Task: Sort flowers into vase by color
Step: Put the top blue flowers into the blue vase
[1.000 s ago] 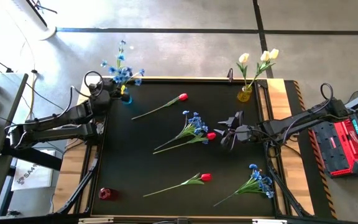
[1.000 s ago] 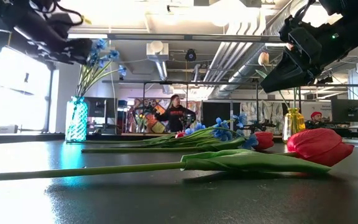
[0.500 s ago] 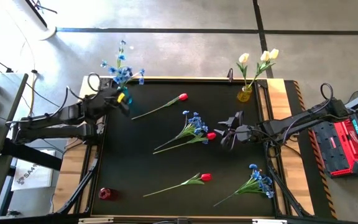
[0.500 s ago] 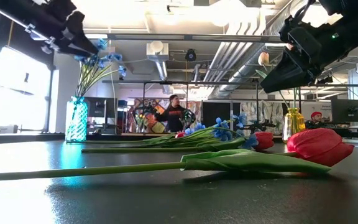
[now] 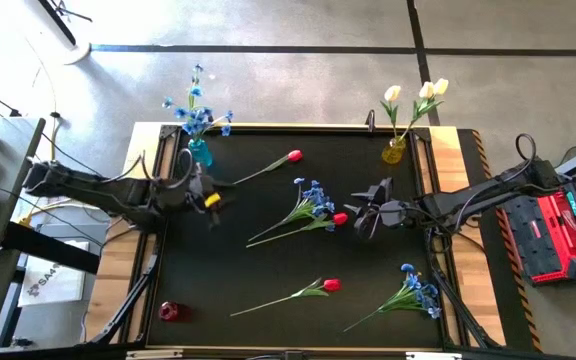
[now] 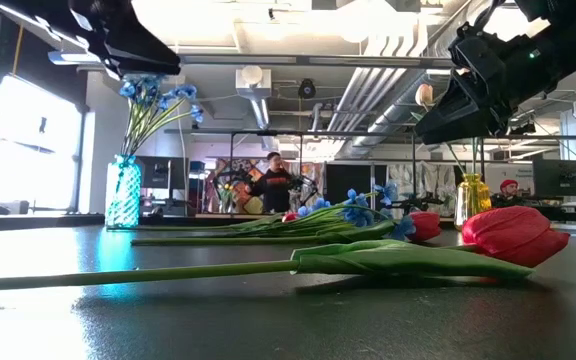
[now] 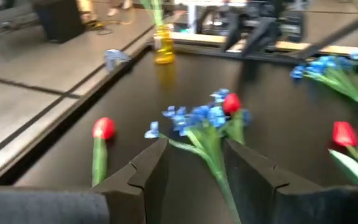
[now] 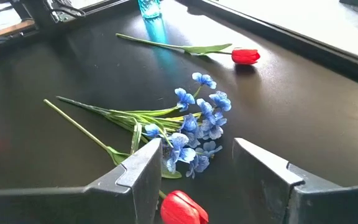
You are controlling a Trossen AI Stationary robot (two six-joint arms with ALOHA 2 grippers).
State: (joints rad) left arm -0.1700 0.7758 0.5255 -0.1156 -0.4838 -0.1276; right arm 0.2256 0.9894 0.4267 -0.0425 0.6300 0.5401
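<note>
The left gripper [image 5: 211,199] hung over the left part of the black table [image 5: 268,255], just below the blue vase [image 5: 199,152] that held a spray of blue blossoms [image 5: 195,110]; its fingers [image 7: 148,171] stood spread with nothing between them. The right gripper [image 5: 360,214] hovered at mid-table, right of centre, its fingers [image 8: 143,163] also parted and empty, just beside the head of a red tulip [image 5: 339,218]. That tulip lay crossed under a blue spray [image 5: 311,200] whose stems ran down-left from the blossoms. Another red tulip [image 5: 293,156] lay near the far edge, its stem pointing toward the blue vase. A third red tulip [image 5: 330,285] rested toward the near edge, and a second loose blue spray [image 5: 419,290] lay in the near right corner. A yellow vase [image 5: 394,151] at the far right corner held pale cream tulips [image 5: 428,90]. A small red vase [image 5: 170,311] stood empty in the near left corner.
</note>
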